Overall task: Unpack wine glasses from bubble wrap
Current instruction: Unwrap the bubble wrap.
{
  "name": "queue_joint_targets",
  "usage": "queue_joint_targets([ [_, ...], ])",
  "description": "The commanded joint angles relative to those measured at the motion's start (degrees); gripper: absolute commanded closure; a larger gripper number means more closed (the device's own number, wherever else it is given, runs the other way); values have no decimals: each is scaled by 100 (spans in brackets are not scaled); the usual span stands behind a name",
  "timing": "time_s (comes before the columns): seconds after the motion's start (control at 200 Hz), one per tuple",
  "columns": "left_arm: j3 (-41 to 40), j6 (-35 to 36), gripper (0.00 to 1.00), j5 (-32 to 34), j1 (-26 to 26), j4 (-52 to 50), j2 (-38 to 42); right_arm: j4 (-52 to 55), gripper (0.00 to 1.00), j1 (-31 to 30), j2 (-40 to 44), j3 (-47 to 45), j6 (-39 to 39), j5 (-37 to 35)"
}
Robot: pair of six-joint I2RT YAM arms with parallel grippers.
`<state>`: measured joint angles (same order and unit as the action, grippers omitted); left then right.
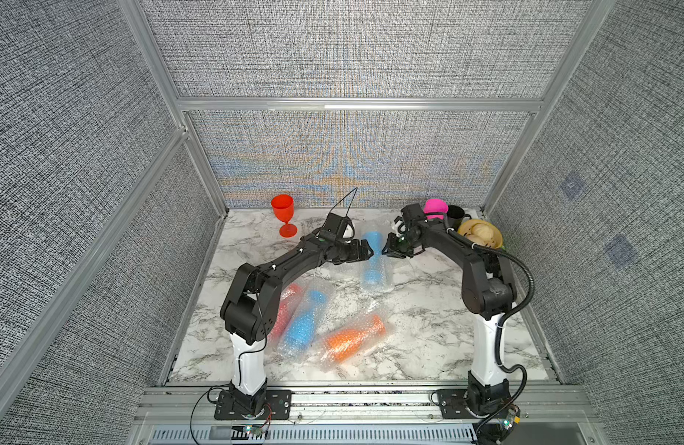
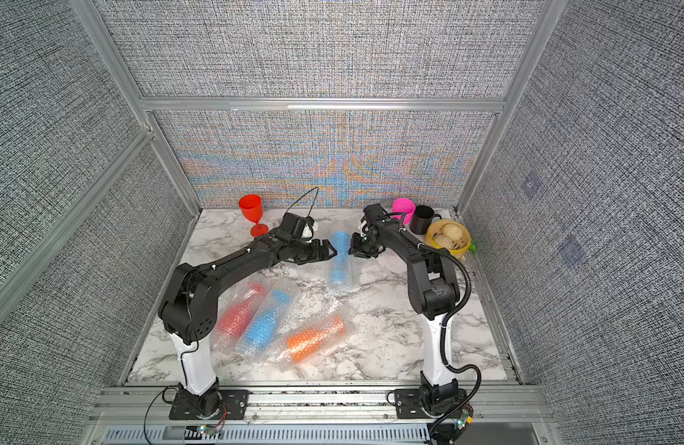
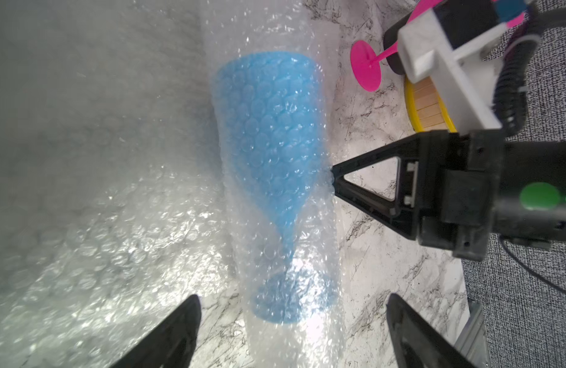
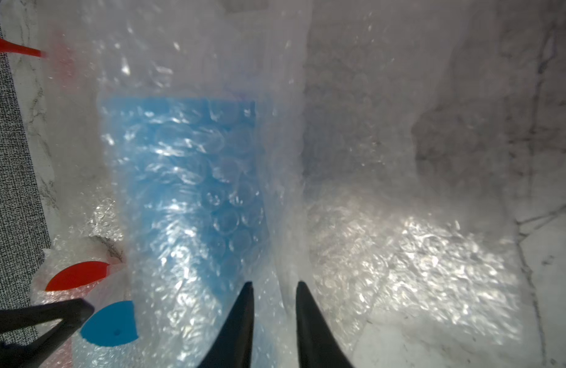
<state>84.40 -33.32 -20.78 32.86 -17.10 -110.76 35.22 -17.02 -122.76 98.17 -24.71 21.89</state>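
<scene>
Left wrist view shows the left gripper point(image 3: 292, 298) spread wide and holding nothing, close beside a blue goblet point(image 3: 265, 137) wrapped in bubble wrap point(image 3: 115, 239). That goblet lies on its side at the far middle of the table point(image 1: 429, 327), between the two arms. The right gripper point(image 4: 274, 283) is nearly closed and, blurry as it is, seems to pinch a fold of bubble wrap at the goblet's right side

Four goblets in bubble wrap point(image 3: 268, 28); two bare.
Upright: red goblet point(image 1: 283, 215) 11 o'clock, pink goblet point(image 1: 435, 208) 1. Wrapped, lying: blue goblet point(image 1: 374, 266) centre, three others point(image 1: 303, 327) 7.
</scene>
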Motion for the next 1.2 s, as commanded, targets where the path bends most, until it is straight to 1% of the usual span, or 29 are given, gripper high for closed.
queue_joint_targets([
  [0.0, 83, 185, 10, 144, -21, -180, 47, 58, 77, -119, -19, 120, 38, 236],
  [0.165, 353, 223, 10, 92, -122, -393, -115, -44, 76, -338, -103, 376, -245, 477],
  [0.375, 595, 199, 12, -44, -272, -523, -261, 11, 76, -581, -290, 725, -497, 509],
  [0.455, 613, 168, 16, -92, -298, -544, -293, 19, 77, -581, -327, 760, -518, 535],
  [0.515, 617, 159, 16, -85, -295, -581, -481, 56, 77, -567, -299, 756, -479, 478],
  [0.665, 628, 184, 18, 65, -306, -680, -638, 156, 79, -549, -166, 741, -359, 385],
  [0.771, 682, 177, 19, 28, -300, -680, -757, 130, 81, -518, -91, 669, -359, 396],
  [0.851, 781, 192, 21, -31, -301, -769, -832, 128, 85, -508, -81, 627, -368, 405],
  [1.001, 928, 237, 23, -69, -298, -953, -980, 140, 85, -485, -40, 598, -359, 426],
  [1.056, 926, 242, 23, -67, -306, -953, -999, 179, 81, -472, 39, 598, -309, 360],
  [1.196, 947, 248, 24, -81, -305, -951, -1035, 433, 57, -467, 248, 659, -3, 54],
])
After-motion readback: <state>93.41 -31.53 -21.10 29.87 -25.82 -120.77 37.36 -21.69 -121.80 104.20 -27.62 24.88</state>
